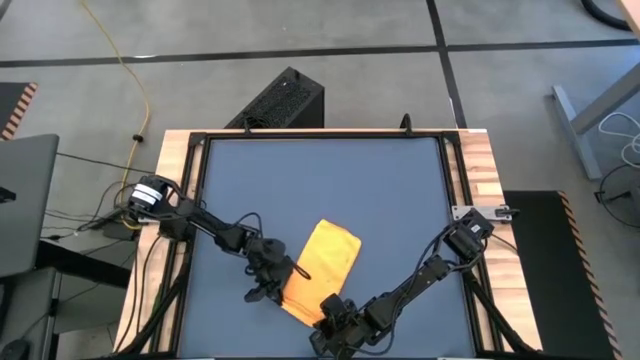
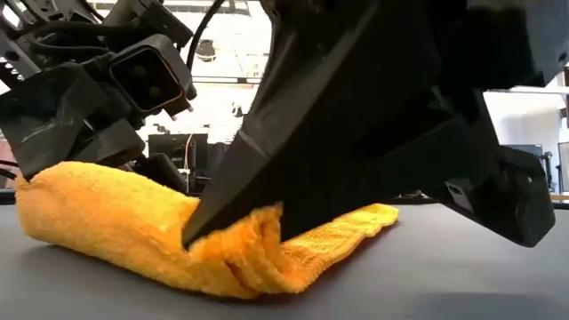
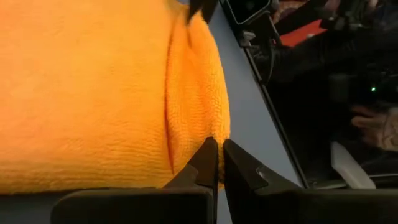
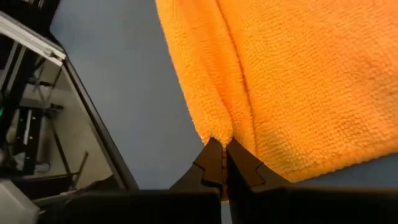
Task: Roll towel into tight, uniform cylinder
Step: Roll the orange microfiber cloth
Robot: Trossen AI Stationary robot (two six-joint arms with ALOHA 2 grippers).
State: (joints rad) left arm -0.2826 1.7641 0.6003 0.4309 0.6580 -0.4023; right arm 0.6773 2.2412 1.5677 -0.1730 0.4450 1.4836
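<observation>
Towel (image 1: pixel 322 270): folded on counter (image 1: pixel 330 185), 6 o'clock.
Left gripper (image 1: pixel 287 271): jaws pinching its 9 o'clock edge.
Right gripper (image 1: pixel 329 311): jaws pinching its 6 o'clock end.

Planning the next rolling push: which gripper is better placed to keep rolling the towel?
Probably both together: the left gripper and right gripper each pinch a fold of the bright yellow soft cloth towel near the same end.

One yellow towel (image 1: pixel 322 270) lies on one dark blue tabletop (image 1: pixel 320 180). Two dark arms work there, with two grippers: the left gripper (image 1: pixel 290 270) and the right gripper (image 1: pixel 325 312), lower centre of the frame.
</observation>
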